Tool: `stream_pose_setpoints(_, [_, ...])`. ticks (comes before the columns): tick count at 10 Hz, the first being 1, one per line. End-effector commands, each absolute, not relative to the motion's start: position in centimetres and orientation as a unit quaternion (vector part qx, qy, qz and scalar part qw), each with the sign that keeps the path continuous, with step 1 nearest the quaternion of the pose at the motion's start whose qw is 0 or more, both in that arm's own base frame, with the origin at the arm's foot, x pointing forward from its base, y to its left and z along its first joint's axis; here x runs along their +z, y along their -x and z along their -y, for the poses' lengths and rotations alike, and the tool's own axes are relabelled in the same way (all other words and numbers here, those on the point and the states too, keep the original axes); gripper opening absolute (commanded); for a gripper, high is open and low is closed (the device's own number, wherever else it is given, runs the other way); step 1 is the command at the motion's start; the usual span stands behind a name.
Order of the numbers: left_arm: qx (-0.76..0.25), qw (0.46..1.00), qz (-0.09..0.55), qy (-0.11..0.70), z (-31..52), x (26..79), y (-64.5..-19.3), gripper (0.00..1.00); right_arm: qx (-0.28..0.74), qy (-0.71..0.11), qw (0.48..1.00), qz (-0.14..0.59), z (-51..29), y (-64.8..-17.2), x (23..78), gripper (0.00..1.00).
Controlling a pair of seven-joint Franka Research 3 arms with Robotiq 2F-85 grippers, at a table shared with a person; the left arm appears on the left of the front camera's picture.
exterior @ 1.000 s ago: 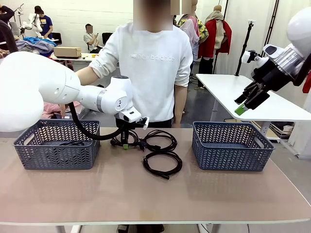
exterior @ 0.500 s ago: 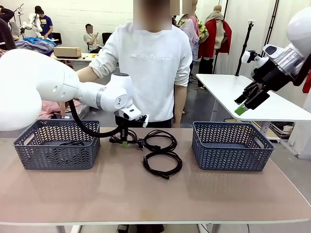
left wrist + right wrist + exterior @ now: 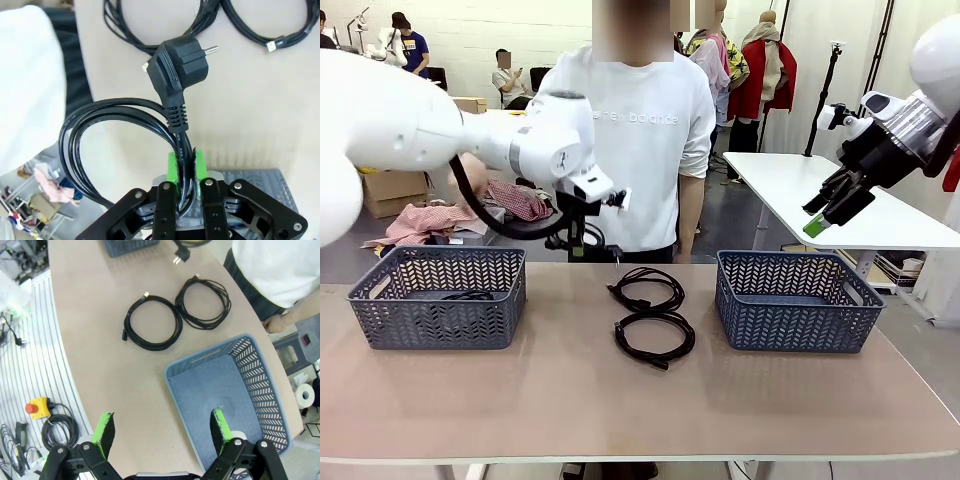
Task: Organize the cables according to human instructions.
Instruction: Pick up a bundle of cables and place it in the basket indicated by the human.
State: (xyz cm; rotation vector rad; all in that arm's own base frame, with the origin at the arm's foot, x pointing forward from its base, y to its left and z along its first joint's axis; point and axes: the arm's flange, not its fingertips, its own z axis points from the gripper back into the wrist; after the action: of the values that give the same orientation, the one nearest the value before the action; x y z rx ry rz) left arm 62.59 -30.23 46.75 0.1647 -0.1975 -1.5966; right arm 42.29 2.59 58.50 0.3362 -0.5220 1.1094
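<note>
Up from the tabletop since a second ago comes the left gripper (image 3: 184,165), which now hangs high and well left of the right basket (image 3: 798,310). Its green pads are clamped on one cable (image 3: 75,145), whose coil and chunky plug dangle in the air. Two more coiled cables – one farther (image 3: 625,296), one nearer (image 3: 618,342) – lie flat on the table (image 3: 620,420) just left of that basket. A fourth cable (image 3: 470,295) sits in the left basket (image 3: 435,310), well apart from the right one. The right gripper (image 3: 162,427) hovers above the right basket's outer side with its fingers spread wide and nothing between them.

The tabletop is plain matte beige. Behind the middle of the tabletop stands a person in a white sweatshirt (image 3: 650,160) with "balance" legible across the chest, and a white table (image 3: 800,190) lies farther back.
</note>
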Motion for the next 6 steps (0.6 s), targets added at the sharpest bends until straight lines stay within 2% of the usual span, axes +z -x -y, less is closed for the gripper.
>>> stream_pose_setpoints(1, [-0.708,0.695,0.095,-0.080,28.4,51.0,-59.9,0.00,0.518,-0.156,0.805,0.244,-2.6,-42.4,58.8,1.00])
stream_pose_setpoints(3, [-0.693,0.708,0.104,-0.092,25.7,54.7,-56.3,0.00,0.518,-0.156,0.805,0.244,-2.6,-42.4,58.8,1.00])
stream_pose_setpoints(6, [-0.627,0.764,0.110,-0.105,18.9,57.1,-52.8,0.00,0.518,-0.156,0.805,0.244,-2.6,-42.4,58.8,1.00])
